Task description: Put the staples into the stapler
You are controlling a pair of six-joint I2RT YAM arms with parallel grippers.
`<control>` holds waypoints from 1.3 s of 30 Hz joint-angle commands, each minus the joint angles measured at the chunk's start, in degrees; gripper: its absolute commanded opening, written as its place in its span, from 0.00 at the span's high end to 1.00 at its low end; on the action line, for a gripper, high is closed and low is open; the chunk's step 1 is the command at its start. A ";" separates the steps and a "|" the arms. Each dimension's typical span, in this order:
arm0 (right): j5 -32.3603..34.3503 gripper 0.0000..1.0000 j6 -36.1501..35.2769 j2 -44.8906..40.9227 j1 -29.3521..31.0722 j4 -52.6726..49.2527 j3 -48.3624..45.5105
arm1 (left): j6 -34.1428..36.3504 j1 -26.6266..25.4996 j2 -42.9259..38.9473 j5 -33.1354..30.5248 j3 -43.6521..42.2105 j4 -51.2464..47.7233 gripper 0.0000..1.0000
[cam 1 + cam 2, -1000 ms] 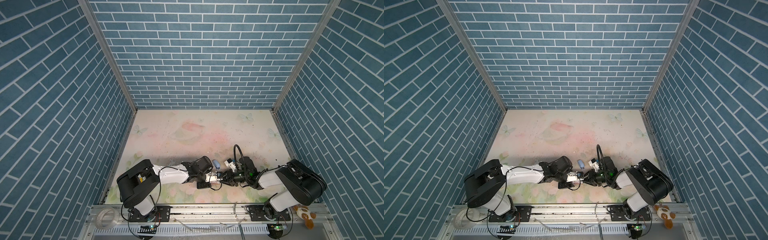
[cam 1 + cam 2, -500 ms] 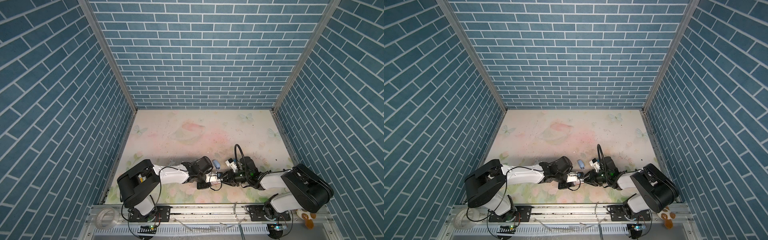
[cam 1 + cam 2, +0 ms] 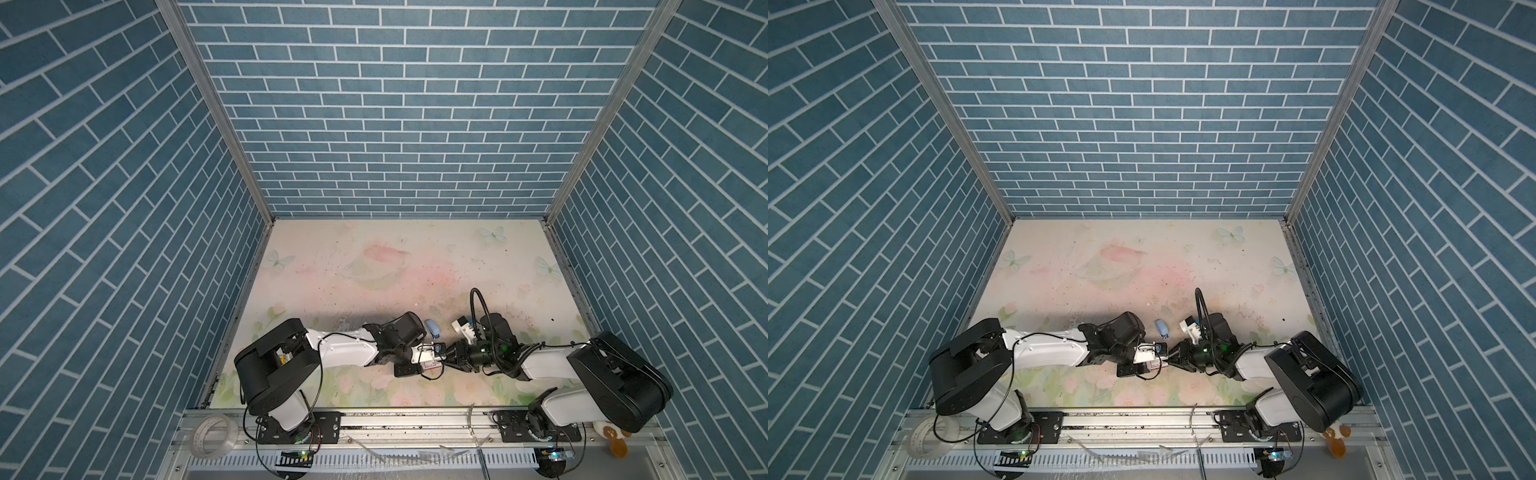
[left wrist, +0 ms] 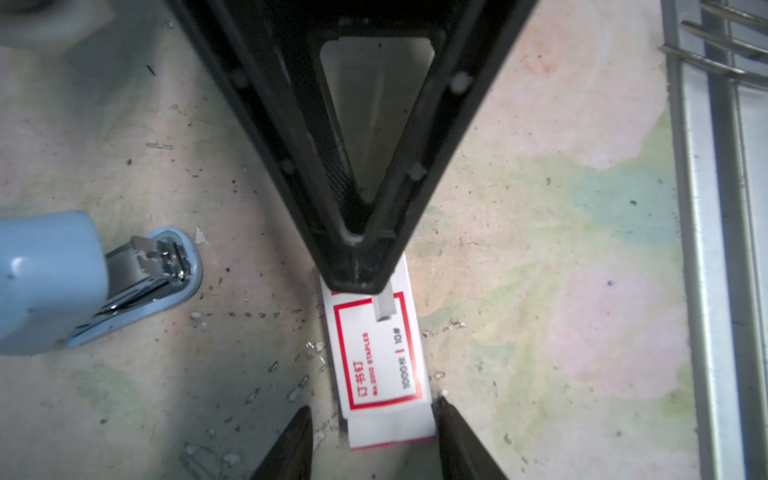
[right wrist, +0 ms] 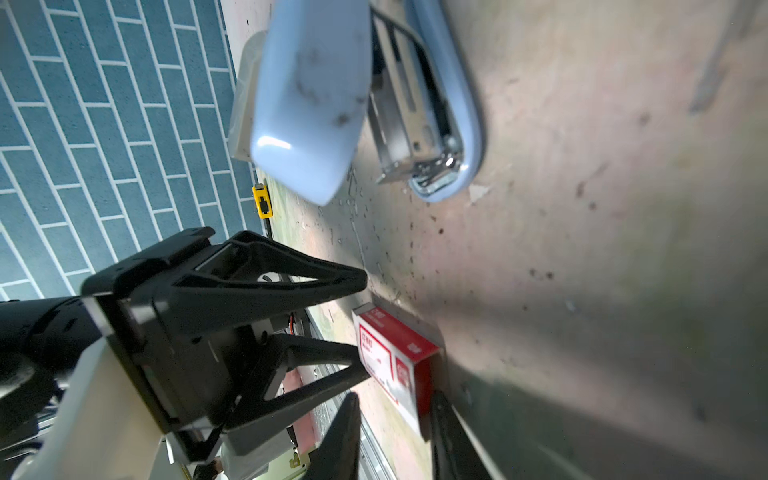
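The flower-printed desk [image 3: 374, 270] carries everything, and all of it sits toward its front edge, where the two arms meet head-on near the middle. The left gripper [image 4: 373, 405] is spread, with a finger on either side of the box end that faces it, where a white inner part juts out; at least one finger stands clear of the card. The right gripper [image 5: 392, 397] comes in from the opposite end, rolled onto its side, with its jaws a little apart around the box's far end; whether they pinch anything cannot be told. The pale blue stapler [image 3: 433, 328] lies on the desk just behind the two grippers. It is hinged open, with its cover lifted off the bare metal magazine. The red-and-white cardboard box [image 4: 374, 361] lies flat between the grippers, label up. The staples [image 4: 384, 306], one short grey strip, poke out from under the right gripper's tip, over the label.
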 commanded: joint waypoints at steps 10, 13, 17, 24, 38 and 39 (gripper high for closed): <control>0.89 0.74 -2.37 -0.11 0.12 -0.48 -0.65 | 0.20 0.10 1.71 -0.85 0.01 -2.52 0.61; 1.02 0.74 -2.15 0.06 0.16 0.19 -0.90 | 0.13 0.12 1.88 -1.05 0.15 -2.45 0.61; 0.99 0.75 -2.06 0.07 0.15 0.58 -1.11 | 0.20 0.12 1.73 -1.00 -0.03 -2.33 0.59; 0.66 0.76 -1.89 0.64 0.15 1.27 -1.37 | 0.37 0.11 1.84 -0.69 0.06 -2.58 0.63; 0.47 0.83 -2.06 0.88 0.15 1.78 -2.17 | 0.50 0.08 2.45 -0.39 0.49 -3.10 0.67; 0.64 0.83 -2.09 0.78 0.15 1.75 -2.19 | 0.45 0.10 2.45 -0.39 0.43 -3.14 0.67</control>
